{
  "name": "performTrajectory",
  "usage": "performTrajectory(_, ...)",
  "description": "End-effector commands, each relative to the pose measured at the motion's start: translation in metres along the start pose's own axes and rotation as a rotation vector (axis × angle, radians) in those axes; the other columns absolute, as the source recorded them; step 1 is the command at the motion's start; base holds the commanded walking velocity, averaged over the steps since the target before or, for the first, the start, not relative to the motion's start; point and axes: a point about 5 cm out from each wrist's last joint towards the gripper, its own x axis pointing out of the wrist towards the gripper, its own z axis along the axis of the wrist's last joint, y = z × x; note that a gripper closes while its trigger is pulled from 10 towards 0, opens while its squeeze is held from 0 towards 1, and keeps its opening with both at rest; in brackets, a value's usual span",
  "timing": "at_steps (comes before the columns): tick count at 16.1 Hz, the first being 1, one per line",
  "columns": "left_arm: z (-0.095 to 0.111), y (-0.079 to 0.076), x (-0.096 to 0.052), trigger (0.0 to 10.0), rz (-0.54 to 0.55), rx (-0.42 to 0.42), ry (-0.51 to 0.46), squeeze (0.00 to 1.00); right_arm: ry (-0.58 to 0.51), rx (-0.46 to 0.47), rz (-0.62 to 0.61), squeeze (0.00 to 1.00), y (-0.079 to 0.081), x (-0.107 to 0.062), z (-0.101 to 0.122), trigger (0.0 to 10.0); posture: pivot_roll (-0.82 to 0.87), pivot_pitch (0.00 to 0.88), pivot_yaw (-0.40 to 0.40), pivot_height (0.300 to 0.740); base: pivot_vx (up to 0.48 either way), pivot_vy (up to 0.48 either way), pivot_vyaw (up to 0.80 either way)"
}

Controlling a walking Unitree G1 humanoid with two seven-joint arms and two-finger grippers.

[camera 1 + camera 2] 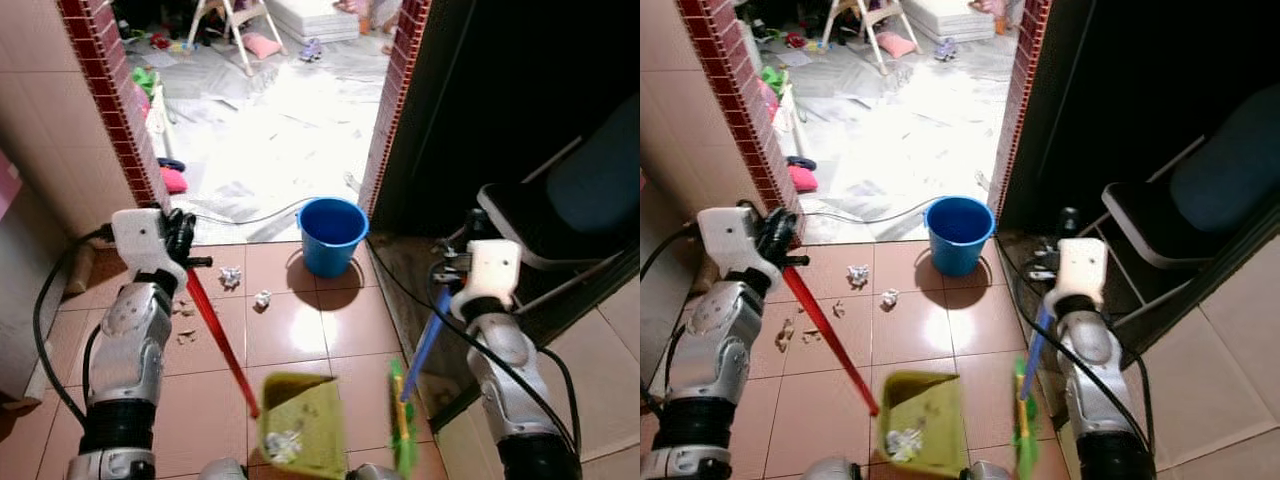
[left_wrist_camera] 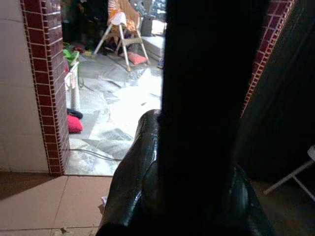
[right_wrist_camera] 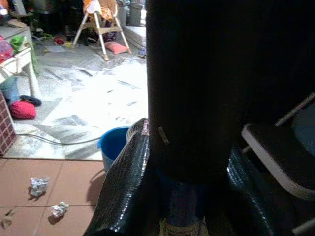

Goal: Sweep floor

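We take the one round blue plastic bucket (image 1: 331, 234) on the terracotta tiled floor (image 1: 300, 335) as our landmark. Left of it, our left gripper (image 1: 181, 236) has its fingers clamped around the red handle (image 1: 221, 345) of one yellow-green plastic dustpan (image 1: 300, 424), which sits nearer us than the bucket with crumpled paper inside. Two crumpled white paper balls (image 1: 231, 277) lie just left of the bucket, with small scraps further left. Right of the bucket, our right gripper (image 1: 452, 266) grips the blue handle (image 1: 428, 342) of one green broom (image 1: 401, 420).
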Motion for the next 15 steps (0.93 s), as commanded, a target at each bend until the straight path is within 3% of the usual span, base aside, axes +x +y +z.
performTrajectory(1,0.014,0.004,-0.001,10.0,0.038,0.01,-0.056,0.0,-0.048,0.0,-0.004,0.0,-0.002,0.007,0.014,10.0,-0.04,0.0,-0.048,0.74,0.0,0.0,0.0)
performTrajectory(2,0.016,0.006,-0.002,10.0,0.08,0.008,-0.066,0.0,-0.066,0.017,-0.006,0.0,-0.002,0.009,0.019,10.0,-0.04,0.0,-0.045,0.74,0.0,0.0,0.0)
performTrajectory(6,0.037,0.001,0.002,10.0,0.047,0.004,-0.146,0.0,-0.166,0.019,-0.003,0.0,0.004,0.015,0.044,10.0,-0.03,0.0,-0.029,0.74,0.0,0.0,0.0)
performTrajectory(8,0.058,0.006,0.008,10.0,0.095,-0.015,-0.214,0.0,-0.15,0.018,0.009,0.0,0.008,0.012,0.038,10.0,-0.03,0.0,-0.027,0.74,0.0,0.0,0.0)
performTrajectory(12,0.081,0.019,0.011,10.0,0.159,-0.002,-0.268,0.0,-0.127,-0.003,0.004,0.0,0.003,0.01,0.033,10.0,-0.03,0.0,-0.024,0.74,0.0,0.0,0.0)
performTrajectory(15,0.087,0.022,0.012,10.0,0.169,-0.014,-0.284,0.0,-0.128,-0.008,-0.001,0.0,0.001,0.013,0.034,10.0,-0.03,0.0,-0.023,0.74,0.0,0.0,-0.76)
